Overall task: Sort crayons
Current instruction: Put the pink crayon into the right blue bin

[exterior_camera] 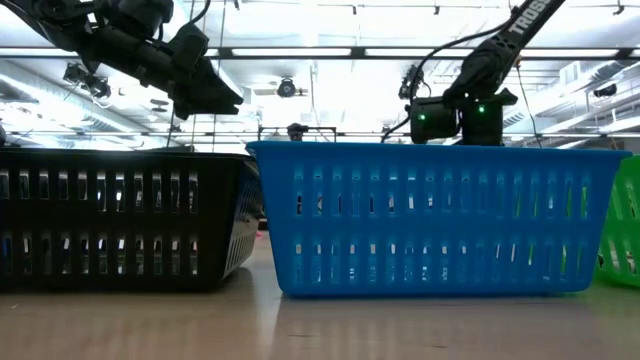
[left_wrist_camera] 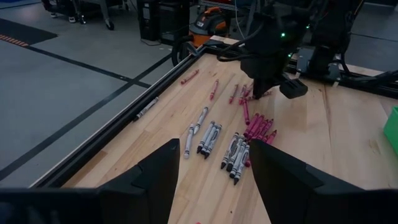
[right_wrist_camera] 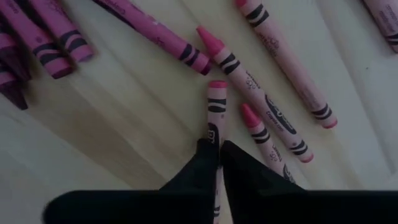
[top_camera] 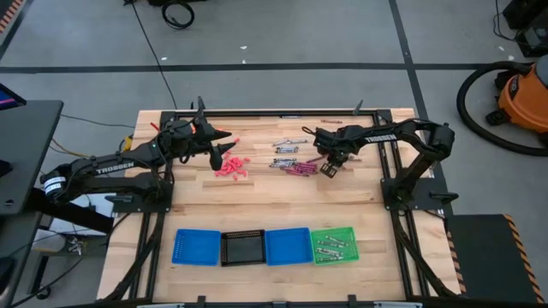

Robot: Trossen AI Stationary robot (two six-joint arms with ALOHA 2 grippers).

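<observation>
Grey crayons (top_camera: 289, 145) and magenta crayons (top_camera: 298, 166) lie flat in loose clusters mid-table, red crayons (top_camera: 231, 165) scattered beside them (a few grey ones rest in the green tray (top_camera: 332, 233)).

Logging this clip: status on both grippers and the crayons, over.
Right gripper down on the table, shut on a pink crayon. Left gripper open, hovering by the small pink pieces. Some crayons already in the green tray. Nothing blocking.

Left arm extends from table's left edge toward centre, elbow low, wrist raised. Left gripper (top_camera: 224, 147) hovers above tabletop, fingers (left_wrist_camera: 152, 180) spread halfway apart. Right arm reaches in from right side, forearm level, wrist pitched down. Right gripper (top_camera: 328, 168) low at table surface, fingertips (right_wrist_camera: 208, 163) pressed nearly together, narrow slit between them.
</observation>
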